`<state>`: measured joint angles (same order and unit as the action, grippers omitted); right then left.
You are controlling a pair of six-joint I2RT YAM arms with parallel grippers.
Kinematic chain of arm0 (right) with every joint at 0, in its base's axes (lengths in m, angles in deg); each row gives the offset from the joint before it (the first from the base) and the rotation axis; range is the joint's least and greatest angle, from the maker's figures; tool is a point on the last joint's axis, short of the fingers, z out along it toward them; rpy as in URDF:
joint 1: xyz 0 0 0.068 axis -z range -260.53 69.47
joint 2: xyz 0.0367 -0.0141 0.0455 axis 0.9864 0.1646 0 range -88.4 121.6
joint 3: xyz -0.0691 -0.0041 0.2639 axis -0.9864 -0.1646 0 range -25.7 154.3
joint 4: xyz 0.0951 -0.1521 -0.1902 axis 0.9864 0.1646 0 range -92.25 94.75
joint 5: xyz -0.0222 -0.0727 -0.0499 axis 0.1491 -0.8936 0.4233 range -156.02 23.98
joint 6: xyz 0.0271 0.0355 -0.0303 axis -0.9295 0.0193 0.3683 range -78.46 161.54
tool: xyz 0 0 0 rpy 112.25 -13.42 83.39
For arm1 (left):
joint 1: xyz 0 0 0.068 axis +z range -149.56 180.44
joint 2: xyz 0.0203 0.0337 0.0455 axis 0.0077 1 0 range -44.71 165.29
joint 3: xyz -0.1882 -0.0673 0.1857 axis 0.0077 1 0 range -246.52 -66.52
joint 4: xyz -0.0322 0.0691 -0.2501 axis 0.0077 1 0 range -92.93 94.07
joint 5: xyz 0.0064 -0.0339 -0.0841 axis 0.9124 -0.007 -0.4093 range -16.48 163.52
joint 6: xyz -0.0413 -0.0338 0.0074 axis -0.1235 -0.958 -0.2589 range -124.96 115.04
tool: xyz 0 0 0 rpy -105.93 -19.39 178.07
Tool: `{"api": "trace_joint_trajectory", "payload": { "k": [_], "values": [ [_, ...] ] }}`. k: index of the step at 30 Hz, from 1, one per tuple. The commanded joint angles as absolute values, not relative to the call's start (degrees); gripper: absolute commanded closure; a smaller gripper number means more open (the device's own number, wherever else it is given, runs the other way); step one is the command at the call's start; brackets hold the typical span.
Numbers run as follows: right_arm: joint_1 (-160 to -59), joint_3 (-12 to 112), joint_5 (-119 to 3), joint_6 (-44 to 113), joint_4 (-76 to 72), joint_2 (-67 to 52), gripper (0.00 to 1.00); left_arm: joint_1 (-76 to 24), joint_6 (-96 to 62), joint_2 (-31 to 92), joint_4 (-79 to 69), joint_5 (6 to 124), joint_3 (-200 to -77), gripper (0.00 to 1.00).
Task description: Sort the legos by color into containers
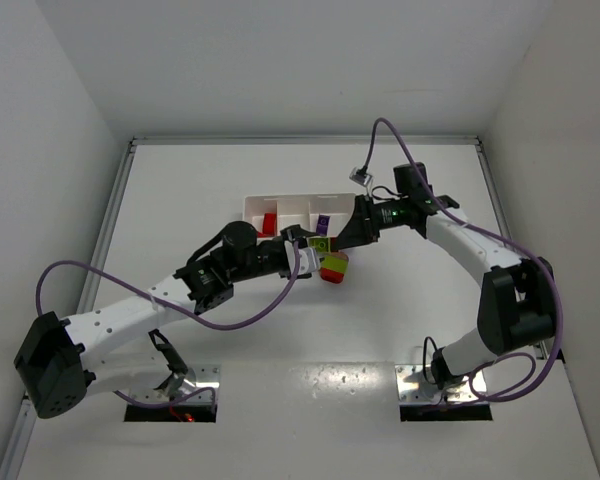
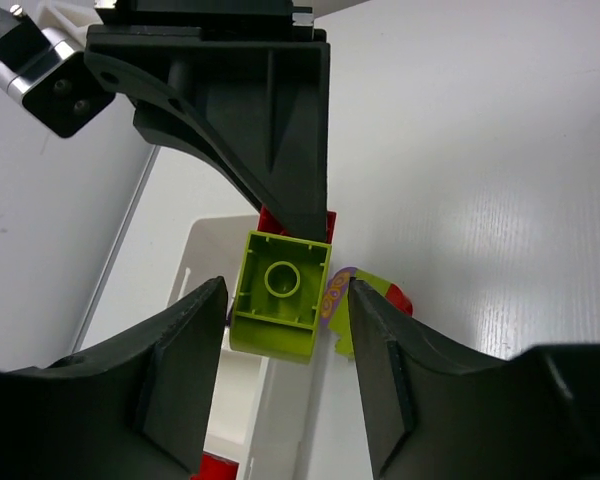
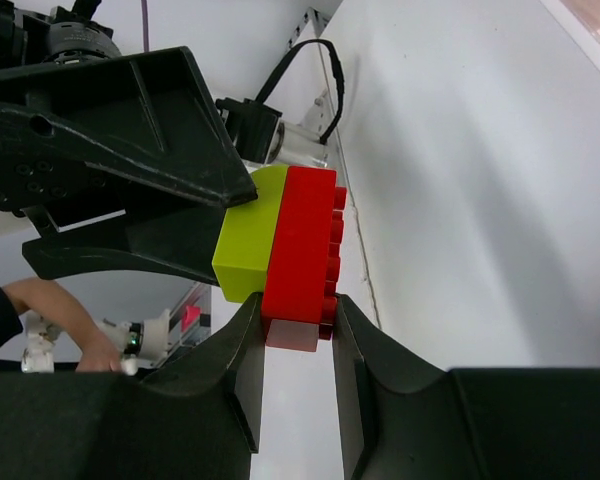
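Observation:
My right gripper (image 3: pixel 295 305) is shut on a red lego (image 3: pixel 302 250) with a yellow-green lego (image 3: pixel 248 235) stuck to its side, held in the air beside the white tray (image 1: pixel 255 205). My left gripper (image 2: pixel 286 290) is open, its fingers (image 2: pixel 185 360) on either side of that yellow-green lego (image 2: pixel 280 295), with gaps on both sides. In the top view the two grippers, left (image 1: pixel 305 243) and right (image 1: pixel 342 240), meet at the tray's front right. A red, yellow-green and purple clump (image 1: pixel 333 268) lies on the table below them and also shows in the left wrist view (image 2: pixel 370 292).
The tray holds a red lego (image 1: pixel 269 222) in its left compartment and a purple one (image 1: pixel 323 221) in its right. Its wall (image 2: pixel 208 250) runs under the left gripper. Purple cables loop over both arms. White walls enclose the table.

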<state>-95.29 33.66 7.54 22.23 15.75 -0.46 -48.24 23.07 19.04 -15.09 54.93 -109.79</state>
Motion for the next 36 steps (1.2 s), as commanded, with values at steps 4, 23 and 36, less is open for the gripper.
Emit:
{"api": "trace_joint_trajectory", "payload": {
  "k": [4,23,36],
  "values": [
    [-96.08,33.72,10.09,23.52,14.27,-2.0,1.0,-48.78,25.01,20.41,-16.74,50.06,-109.76,0.5],
    [-94.94,33.19,4.04,37.31,26.56,-1.39,1.0,-48.78,23.26,20.25,-16.91,50.75,-116.42,1.0],
    [-88.53,33.62,-11.17,38.56,24.99,0.55,1.0,-47.46,12.8,24.8,-10.93,65.22,-127.6,1.0]
  ]
}}
